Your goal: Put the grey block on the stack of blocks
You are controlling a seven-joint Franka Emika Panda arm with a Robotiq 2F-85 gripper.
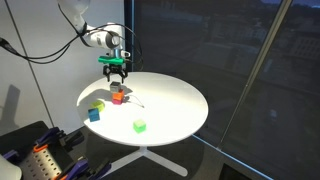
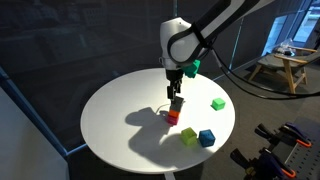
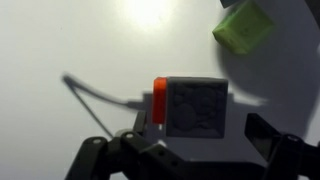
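Observation:
The grey block [image 3: 195, 106] fills the middle of the wrist view, dark grey face up. It sits on the stack of blocks [image 3: 159, 100], of which only an orange edge shows at its left side. In both exterior views the stack [image 1: 117, 97] [image 2: 172, 116] stands on the white round table, orange over pink, with the grey block [image 1: 117, 89] [image 2: 175, 104] on top. My gripper [image 3: 205, 135] is straight above it [image 1: 116, 72] [image 2: 176, 92]. It is open, with a finger on each side of the grey block and a gap visible on the right.
A yellow-green cube [image 3: 245, 25] [image 2: 188, 135] lies near the stack. A blue cube [image 2: 206, 138] [image 1: 94, 114] and a green cube [image 2: 218, 103] [image 1: 140, 125] lie on the table [image 1: 180, 100]. A dark window wall stands behind.

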